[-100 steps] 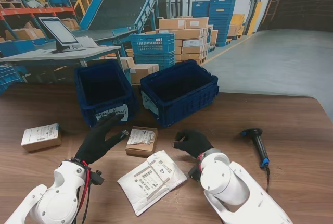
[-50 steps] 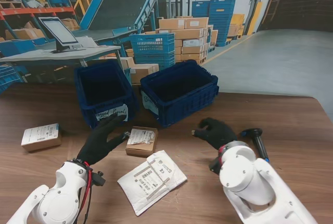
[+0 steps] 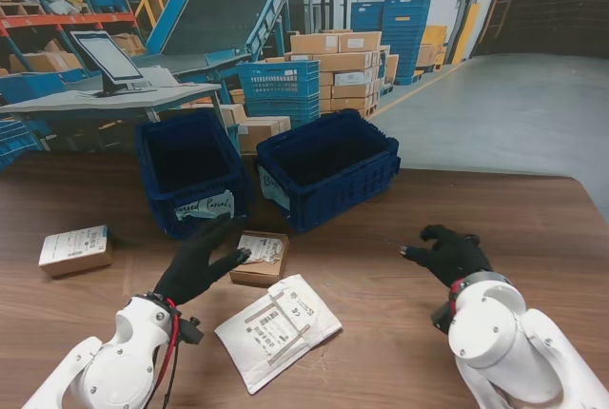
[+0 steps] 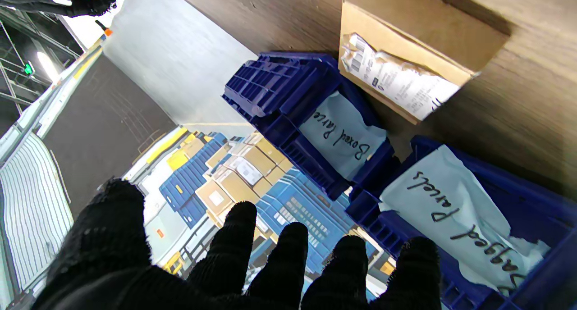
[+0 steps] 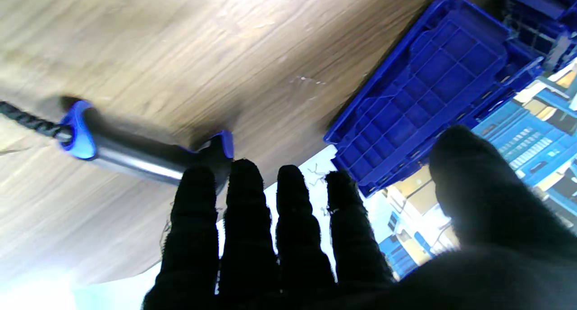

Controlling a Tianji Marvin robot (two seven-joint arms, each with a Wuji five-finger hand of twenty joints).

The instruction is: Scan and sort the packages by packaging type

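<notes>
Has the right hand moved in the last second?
Yes. The right hand has swept to the right, away from the small box and over the scanner.

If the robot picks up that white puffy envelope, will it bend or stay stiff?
The white padded envelope would probably flex, since it lies flat and thin. Its wrinkled, cushioned-looking surface suggests it is light and soft. It seems unlikely to roll, though a smooth skin might slip.
</notes>
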